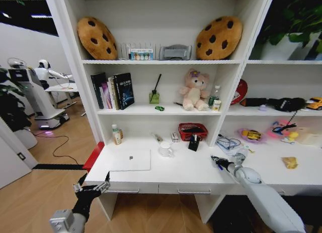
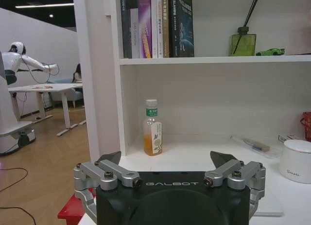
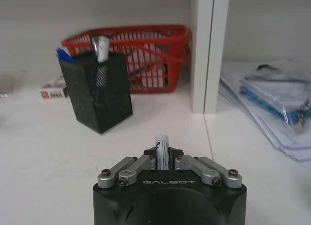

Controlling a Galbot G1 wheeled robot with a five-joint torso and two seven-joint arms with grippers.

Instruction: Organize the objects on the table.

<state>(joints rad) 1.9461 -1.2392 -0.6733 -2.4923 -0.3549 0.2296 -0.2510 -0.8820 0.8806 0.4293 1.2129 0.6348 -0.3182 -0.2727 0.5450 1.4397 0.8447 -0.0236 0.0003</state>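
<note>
My right claw is clamped on a pen; it could miss the mesh pen cup. Left claw apart.

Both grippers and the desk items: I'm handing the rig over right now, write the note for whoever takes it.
Right gripper: shut on a pen, over the desk, short of the pen cup.
Left gripper: open, holding nothing, at the desk's front left corner, facing the bottle.
On the desk: laptop closed at left, mug beside it, bottle at the back left, pen cup in front of the red basket, already holding pens.
Done: pen picked up.
Left: pen into the cup; laptop, mug and bottle untouched.
</note>
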